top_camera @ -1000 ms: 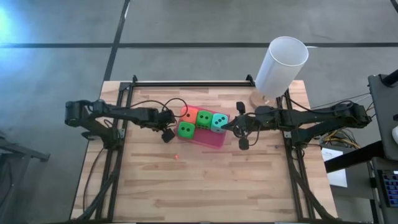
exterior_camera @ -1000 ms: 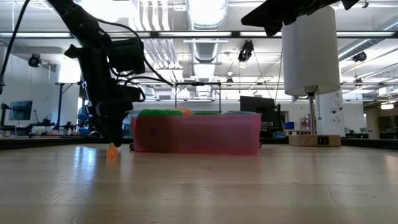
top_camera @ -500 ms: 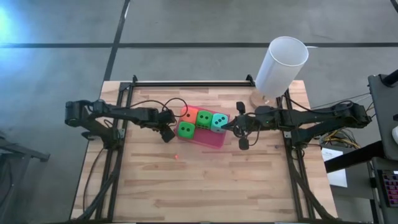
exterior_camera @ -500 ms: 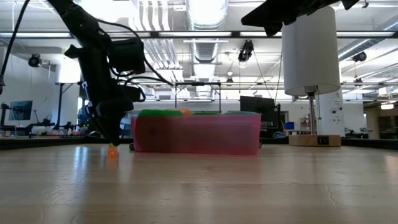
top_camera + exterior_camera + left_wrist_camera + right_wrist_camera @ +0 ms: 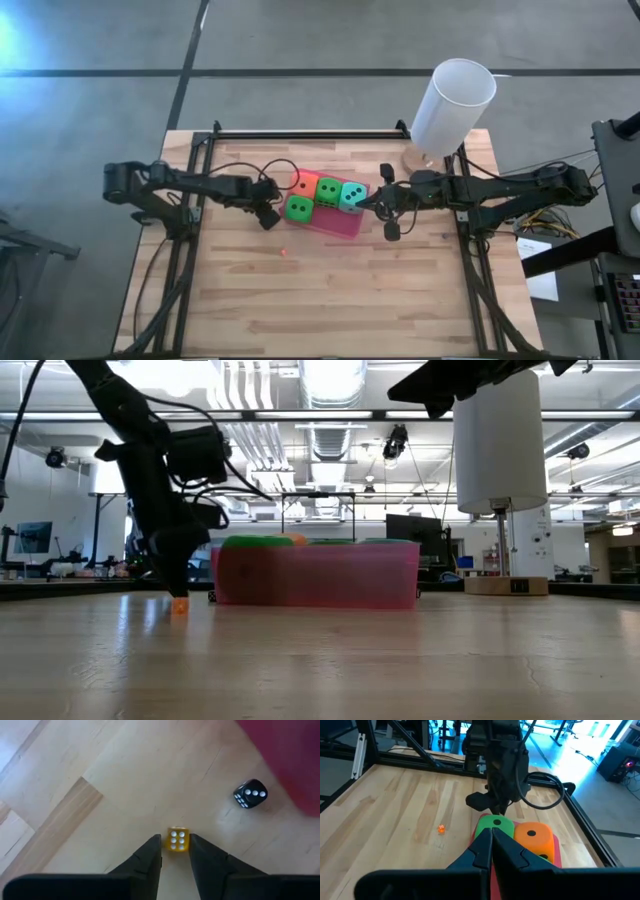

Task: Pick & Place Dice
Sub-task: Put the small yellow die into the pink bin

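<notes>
My left arm has leaned a little away from the pink bin (image 5: 340, 224) since the earlier frame, and its jaws have pulled in from wide to narrow. The left gripper (image 5: 268, 214) sits low at the bin's 9 o'clock side. Its two fingers (image 5: 150, 855) now press in on a tiny yellow die (image 5: 178, 840), one on each side, so I think it is pinched. It does not look lifted off the wood yet. That means the picking part is nearly done and the lift comes next.

A tiny black die (image 5: 250, 793) lies near the yellow one, closer to the bin. The four big dice (image 5: 328, 189) sit together inside the bin: orange, two green and teal.

The right gripper (image 5: 375, 205) hangs at the bin's 3 o'clock end with its jaws closed on nothing.

Room to move: the bin's edge is just beside my left fingers, so I would go straight up first. The table (image 5: 400, 300) is open wood toward 6 o'clock, but for a small orange thing (image 5: 285, 251) there. The tall white cylinder (image 5: 452, 108) stands at 1 o'clock, well apart from my left arm.
</notes>
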{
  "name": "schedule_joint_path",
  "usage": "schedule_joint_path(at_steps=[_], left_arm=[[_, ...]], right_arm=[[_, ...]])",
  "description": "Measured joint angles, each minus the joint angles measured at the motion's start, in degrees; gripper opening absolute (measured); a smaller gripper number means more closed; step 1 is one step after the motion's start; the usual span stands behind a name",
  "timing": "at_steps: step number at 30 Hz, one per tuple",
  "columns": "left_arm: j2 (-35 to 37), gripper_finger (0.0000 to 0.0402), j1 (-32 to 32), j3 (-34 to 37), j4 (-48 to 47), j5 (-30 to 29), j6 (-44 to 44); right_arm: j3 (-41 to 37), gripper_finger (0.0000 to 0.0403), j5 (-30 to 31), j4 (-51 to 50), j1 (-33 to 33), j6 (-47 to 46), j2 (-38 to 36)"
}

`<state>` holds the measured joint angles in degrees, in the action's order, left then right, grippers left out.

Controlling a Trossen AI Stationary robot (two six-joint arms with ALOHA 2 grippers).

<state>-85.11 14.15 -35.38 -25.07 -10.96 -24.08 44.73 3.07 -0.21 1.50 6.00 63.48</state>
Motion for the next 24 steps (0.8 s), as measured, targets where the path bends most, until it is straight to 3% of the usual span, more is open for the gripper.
schedule_joint_path(at_steps=[16,24], left_arm=[[-0.12,0.0099,0.04,0.41,2.81,0.20,4.79],[-0.08,0.0063,0.09,0.53,2.76,1.52,4.79]], right_arm=[[0.00,0.0008,0.00,0.02,0.00,0.00,0.02],[0.00,0.0008,0.00,0.02,0.02,-0.02,0.02]])
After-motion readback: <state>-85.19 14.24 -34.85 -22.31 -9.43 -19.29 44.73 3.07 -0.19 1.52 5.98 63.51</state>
